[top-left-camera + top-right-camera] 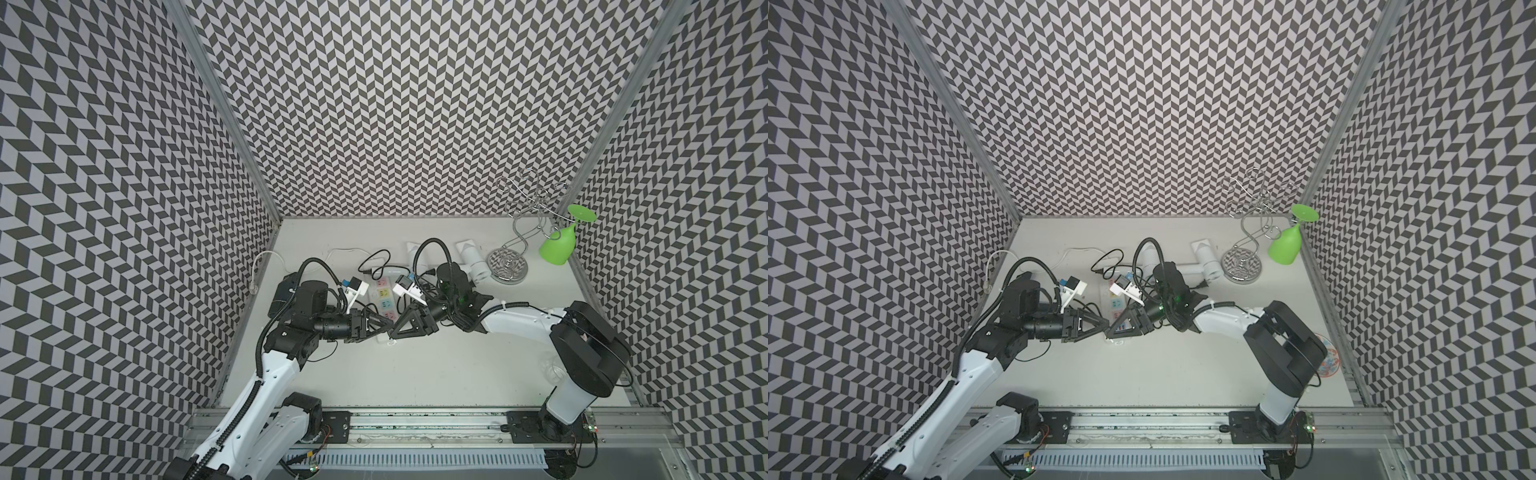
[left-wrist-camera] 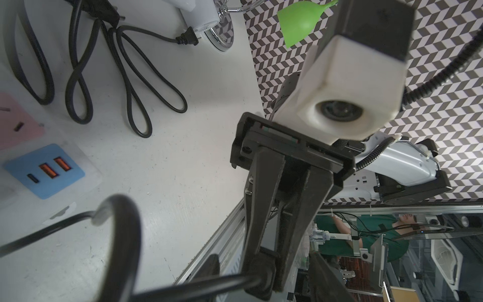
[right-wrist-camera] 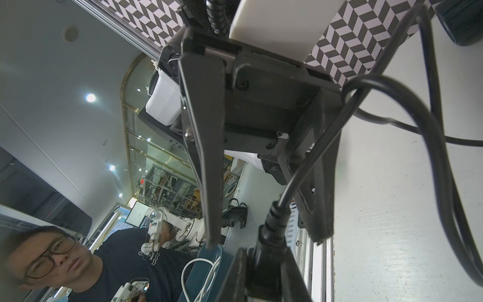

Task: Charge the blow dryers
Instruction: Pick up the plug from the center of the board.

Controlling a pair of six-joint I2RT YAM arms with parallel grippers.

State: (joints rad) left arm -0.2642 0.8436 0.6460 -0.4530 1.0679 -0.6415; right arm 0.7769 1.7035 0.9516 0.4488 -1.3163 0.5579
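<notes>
Two claws meet tip to tip above the strip's (image 1: 383, 293) near end, mid-tabletop. The right claw (image 1: 397, 331) is clamped on a black plug (image 2: 258, 277). The left claw's (image 1: 384, 328) jaws stand apart, one on either side of that plug. Beyond the strip, two white dryers (image 1: 417, 259) (image 1: 473, 259) lie near the far edge.

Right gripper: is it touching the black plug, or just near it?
Touching. The left wrist view shows the right gripper with both fingers closed against the sides of the black plug, no gap between them.
</notes>
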